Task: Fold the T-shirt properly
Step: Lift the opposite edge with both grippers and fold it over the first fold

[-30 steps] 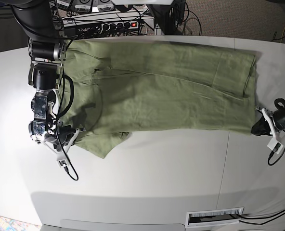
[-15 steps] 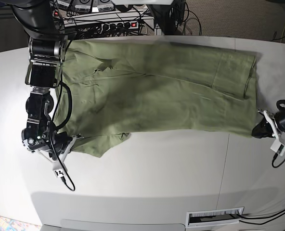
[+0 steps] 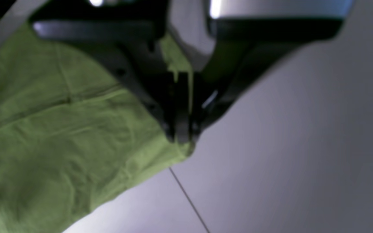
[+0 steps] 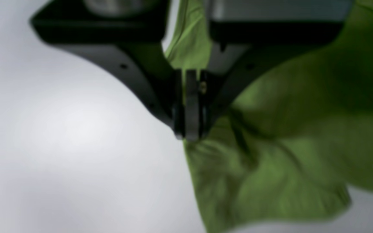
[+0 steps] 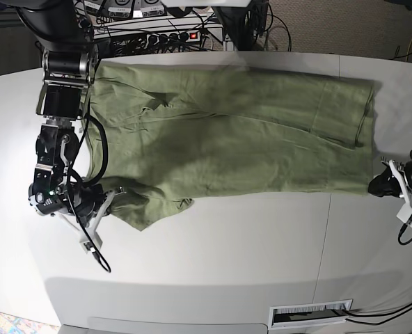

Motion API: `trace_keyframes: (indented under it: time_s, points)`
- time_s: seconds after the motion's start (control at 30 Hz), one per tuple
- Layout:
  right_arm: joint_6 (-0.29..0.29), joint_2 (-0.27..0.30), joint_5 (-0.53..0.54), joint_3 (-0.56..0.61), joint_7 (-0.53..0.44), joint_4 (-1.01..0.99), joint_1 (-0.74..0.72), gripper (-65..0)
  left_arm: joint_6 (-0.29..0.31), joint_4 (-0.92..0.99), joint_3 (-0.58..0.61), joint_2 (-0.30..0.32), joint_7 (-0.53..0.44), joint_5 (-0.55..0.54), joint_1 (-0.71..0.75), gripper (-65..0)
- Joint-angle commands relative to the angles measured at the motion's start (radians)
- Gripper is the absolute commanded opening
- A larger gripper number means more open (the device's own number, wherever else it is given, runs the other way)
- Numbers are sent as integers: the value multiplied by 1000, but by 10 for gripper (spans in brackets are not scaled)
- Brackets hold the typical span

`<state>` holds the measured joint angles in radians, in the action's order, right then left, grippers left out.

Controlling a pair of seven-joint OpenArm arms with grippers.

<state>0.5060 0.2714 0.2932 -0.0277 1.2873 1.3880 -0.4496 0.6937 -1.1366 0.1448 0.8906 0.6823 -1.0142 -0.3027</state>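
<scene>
The T-shirt [image 5: 234,139] lies spread across the far half of the table [image 5: 262,257], stretched lengthwise from the left side to the right side in the base view, its far edge close to the table's far edge. The cloth is wrinkled, with a folded band near its right end and a loose flap sagging toward the near side at its left end.

The right gripper [image 5: 107,198] sits at the shirt's near-left corner, well in from the table's left edge. In its wrist view the gripper [image 4: 189,134] is clenched on a thin pinch of the shirt [image 4: 287,145], and the cloth hangs and bunches off to one side of the jaws.

The left gripper [image 5: 378,186] is at the shirt's near-right corner, near the table's right edge. Its wrist view shows the gripper [image 3: 180,137] clamped on the very corner of the shirt [image 3: 60,129], with bare table [image 3: 287,145] and a thin seam line [image 3: 188,199] beside it.

Both wrist views are blurred.
</scene>
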Motion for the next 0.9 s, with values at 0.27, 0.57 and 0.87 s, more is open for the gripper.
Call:
trace_keyframes:
  time_s: [0.27, 0.57, 0.87]
  points:
    - [2, 22, 111, -4, 22, 77, 3, -650, 4, -21, -11, 80, 97, -144, -24, -650]
    - [2, 28, 140, -4, 48, 104, 55, -650, 4, -27, -11, 127, 232, -274, 0, -650]
    - [2, 71, 135, -7, 50, 176, 143, -650, 4, -27, -11, 127, 246, -289, 99, -650]
